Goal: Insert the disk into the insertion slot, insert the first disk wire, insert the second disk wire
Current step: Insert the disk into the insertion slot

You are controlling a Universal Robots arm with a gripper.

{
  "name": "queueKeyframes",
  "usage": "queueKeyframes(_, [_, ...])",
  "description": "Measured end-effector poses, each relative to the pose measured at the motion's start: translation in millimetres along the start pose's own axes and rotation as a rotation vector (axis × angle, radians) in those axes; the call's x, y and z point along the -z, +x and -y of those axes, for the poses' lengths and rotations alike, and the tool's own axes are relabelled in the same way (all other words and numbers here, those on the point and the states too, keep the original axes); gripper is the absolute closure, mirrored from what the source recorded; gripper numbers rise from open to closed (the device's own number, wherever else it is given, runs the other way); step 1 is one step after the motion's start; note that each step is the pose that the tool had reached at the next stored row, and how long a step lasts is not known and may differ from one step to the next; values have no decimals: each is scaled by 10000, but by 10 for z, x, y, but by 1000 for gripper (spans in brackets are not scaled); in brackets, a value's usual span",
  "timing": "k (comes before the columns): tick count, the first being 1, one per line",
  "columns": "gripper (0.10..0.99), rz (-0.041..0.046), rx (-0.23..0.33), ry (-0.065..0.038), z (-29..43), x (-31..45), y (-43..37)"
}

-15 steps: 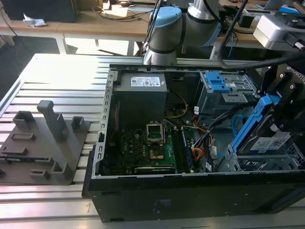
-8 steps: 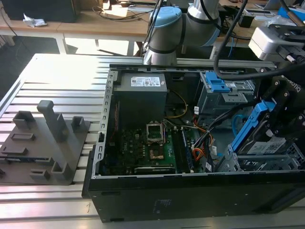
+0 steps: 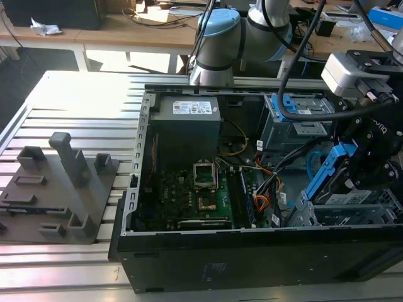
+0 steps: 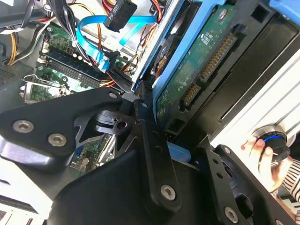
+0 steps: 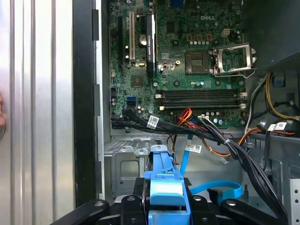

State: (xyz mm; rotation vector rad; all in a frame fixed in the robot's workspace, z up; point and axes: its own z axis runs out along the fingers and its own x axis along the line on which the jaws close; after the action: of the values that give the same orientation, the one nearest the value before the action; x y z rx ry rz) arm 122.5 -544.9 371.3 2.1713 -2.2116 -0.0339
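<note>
— Bright light is falling across the ribbed metal counter (image 3: 69, 94), and an open-sided computer case (image 3: 189, 264) is lying on it. What is sitting at the exterior view's left?

— A grey fixture (image 3: 63, 189) with upright posts is resting there, well apart from the work.

— Where is the arm working?

— The robot arm (image 3: 220, 38) is rising behind the case, and the tool (image 5: 166, 211) is hanging over the corner of the case at the exterior view's right.

— What is the tool doing?

— It is pinching the disk (image 5: 165, 185). In the first wrist view the black fingers (image 5: 139, 192) are pressing on both sides of the blue caddy.

— Is the disk sitting in its place?

— Not yet. In the exterior view it is standing steeply tilted just above the insertion slot (image 3: 308, 214), the silver perforated cage. In the second wrist view its green circuit board is facing the camera. Whether its lower end is touching the cage, I cannot tell.

— And the cables?

— The second disk wire (image 5: 220, 186) is curving in a light-blue arc near the cage. A wire bundle (image 5: 211, 138) of black, orange and yellow is running between the motherboard (image 5: 187, 70) and the cage.

— Is anyone standing by?

— A person's hand (image 4: 262, 150) with a striped sleeve is resting on something round with a blue ring, beyond the case.
</note>
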Motion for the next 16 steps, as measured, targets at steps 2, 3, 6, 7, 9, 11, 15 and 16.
queueKeyframes(2, [706,0,-1,-2,-1,0,0])
queueKeyframes(3, [706,1,0,0,0,-1,0])
queueKeyframes(6, [643,1,0,0,0,-2,-1])
queueKeyframes(7, [643,1,0,1,0,-2,-1])
queueKeyframes(9, [722,0,0,0,0,-2,-1])
queueKeyframes(11, [784,1,0,0,0,-3,-1])
queueKeyframes(15, [965,1,0,0,0,-3,-1])
queueKeyframes(16, [980,1,0,1,0,-4,-1])
